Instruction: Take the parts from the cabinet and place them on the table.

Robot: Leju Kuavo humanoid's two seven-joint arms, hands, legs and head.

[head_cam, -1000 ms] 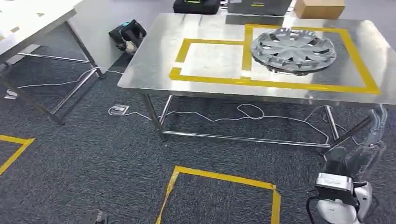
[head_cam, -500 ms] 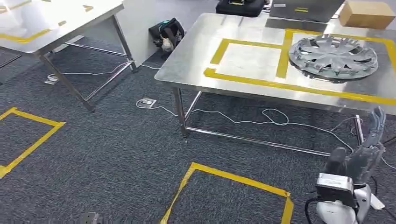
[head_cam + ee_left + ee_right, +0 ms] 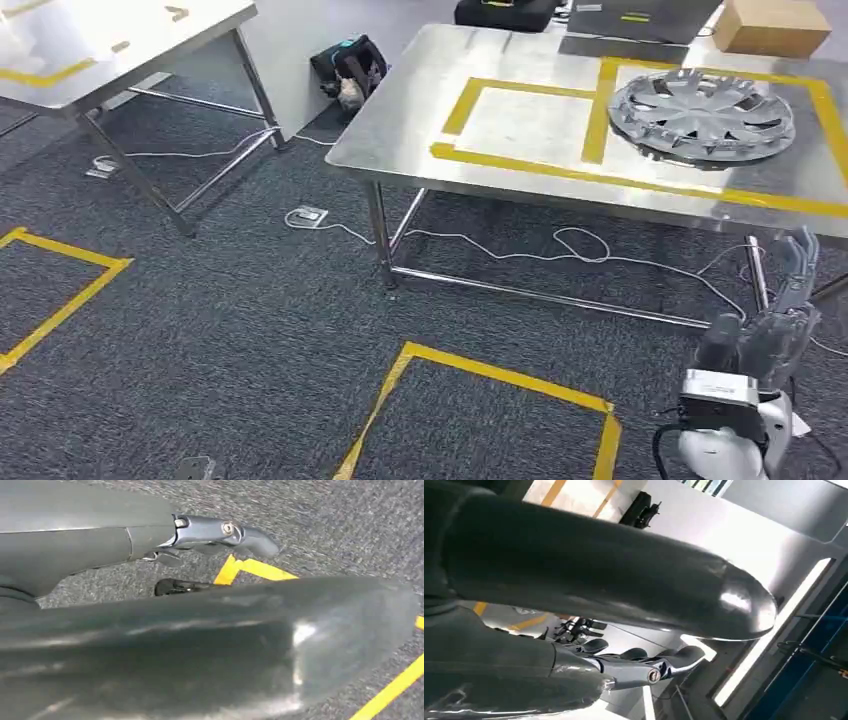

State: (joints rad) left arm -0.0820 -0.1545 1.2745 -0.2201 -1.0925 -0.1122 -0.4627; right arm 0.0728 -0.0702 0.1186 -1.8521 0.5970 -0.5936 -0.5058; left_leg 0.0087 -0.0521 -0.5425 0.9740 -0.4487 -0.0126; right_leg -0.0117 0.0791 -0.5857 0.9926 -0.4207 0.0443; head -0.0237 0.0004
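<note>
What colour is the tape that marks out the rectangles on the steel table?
Yellow. The tape on the steel table shows best in the head view.

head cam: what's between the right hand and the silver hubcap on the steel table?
In the head view, the table's front edge, a strip of yellow tape and white cable on grey carpet under it lie between the right hand and the silver hubcap.

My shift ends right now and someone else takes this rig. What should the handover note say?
Right hand: hangs low beside the steel table, fingers apart, holding nothing.
Left hand: hangs over the carpet, nothing visibly held.
Done: one silver wheel cover lies inside the large yellow-taped box on the table.
Left: the smaller taped box beside it has no part in it. The cabinet is out of frame, so any remaining parts cannot be judged.
</note>
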